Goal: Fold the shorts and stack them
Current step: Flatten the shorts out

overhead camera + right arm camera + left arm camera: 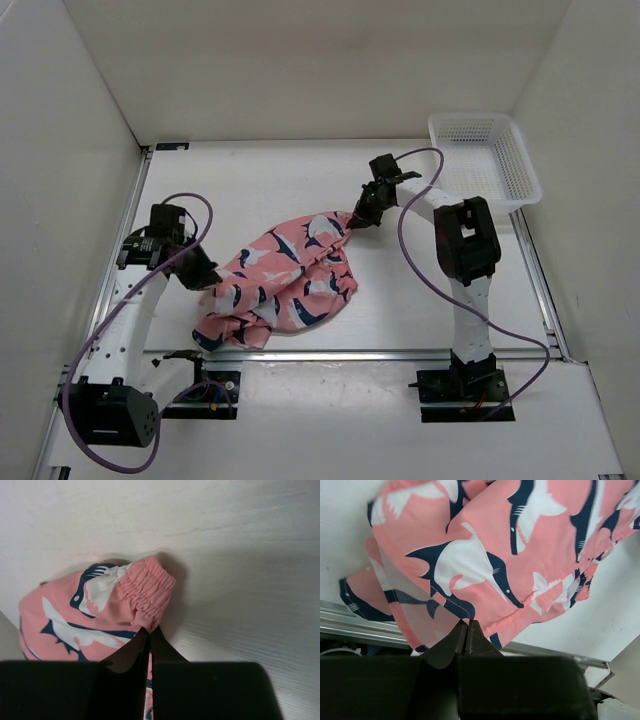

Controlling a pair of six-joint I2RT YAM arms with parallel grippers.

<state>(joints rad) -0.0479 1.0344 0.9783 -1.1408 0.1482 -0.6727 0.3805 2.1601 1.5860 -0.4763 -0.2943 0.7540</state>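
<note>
The shorts [285, 280], salmon pink with navy-and-white shark shapes, lie bunched across the middle of the table. My left gripper [207, 277] is shut on their left edge; in the left wrist view [467, 624] the fabric [485, 560] hangs stretched from the closed fingertips above the table. My right gripper [357, 218] is shut on the gathered elastic waist at the far right corner; in the right wrist view [149, 629] the waistband [147, 592] is pinched between the fingertips just over the table.
A white mesh basket [485, 160] stands at the back right, beside the right arm. A metal rail [400, 353] runs along the table's near edge. White walls close in the left, back and right sides.
</note>
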